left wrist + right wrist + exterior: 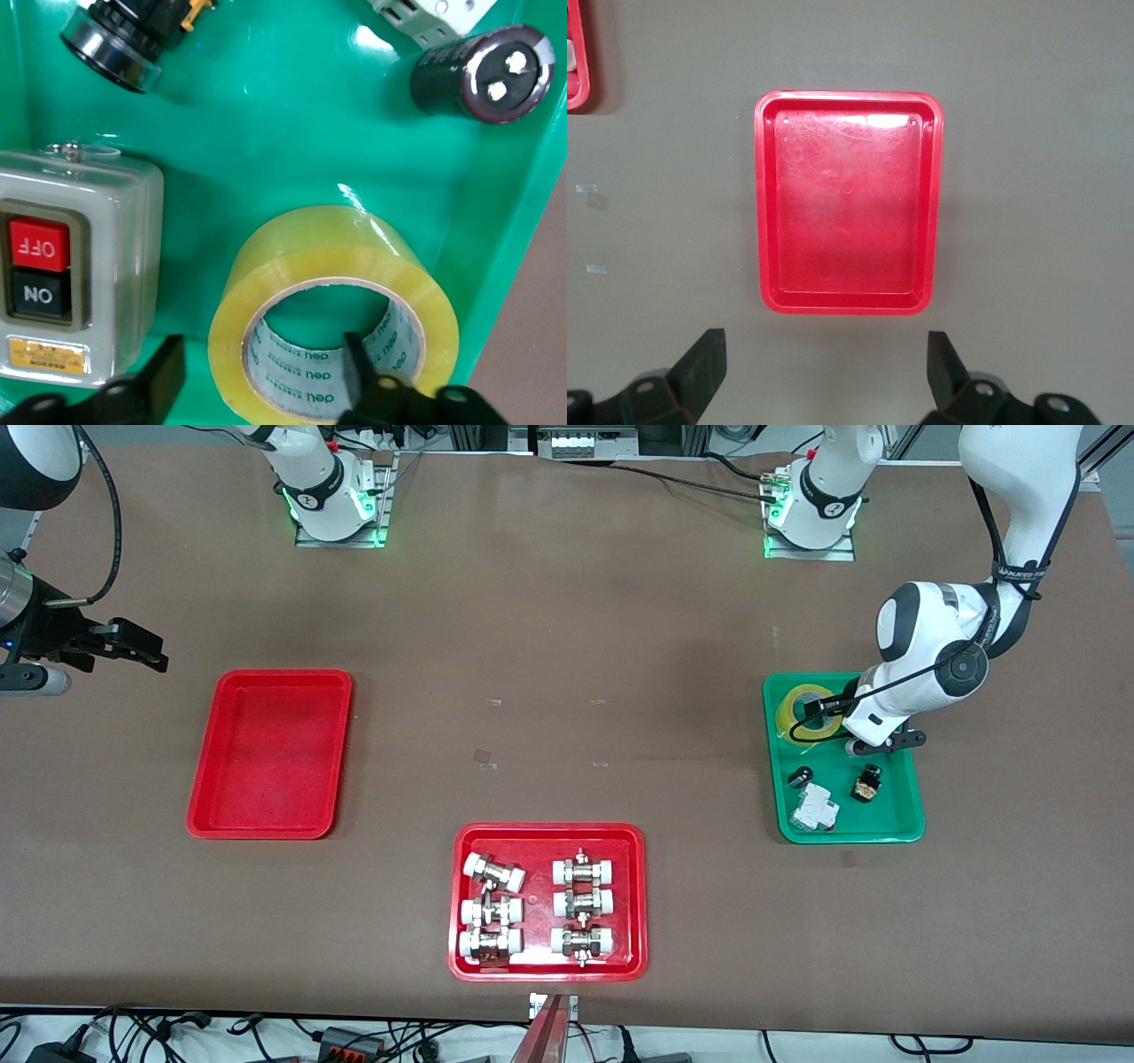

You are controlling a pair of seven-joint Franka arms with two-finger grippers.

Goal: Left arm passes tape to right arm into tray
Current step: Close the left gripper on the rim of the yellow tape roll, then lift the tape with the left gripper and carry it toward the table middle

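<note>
step: pick-up, the first leg of the hand-over; nothing passed yet.
tape (332,310): lies flat in the green tray (266,133), at the left arm's end of the desk; one finger of the jaws reaches into its core, the other stands outside its wall, a gap showing on each side.
left jaws (261,367): apart and straddling the roll's wall, not gripping it as far as i can judge.
left arm (930,664): elbow high, forearm folded down, wrist pitched steeply onto the tape end of the green tray.
near the jaws: switch box (66,270) just beside the outer finger; black cylinder (483,71) and push button (115,49) lie well apart from the roll.
right jaws (824,367): spread wide, nothing between them, hanging over bare desk near the red tray (849,202).
right arm (35,624): waits at its own end of the desk.
next move calls for: pinch the wall firmly, lift straight up clear of the rim and switch box, then carry toward mid-desk, roll presented so the right jaws can take a free part.
risk: a shallow bite may let the roll tip or slip.
</note>
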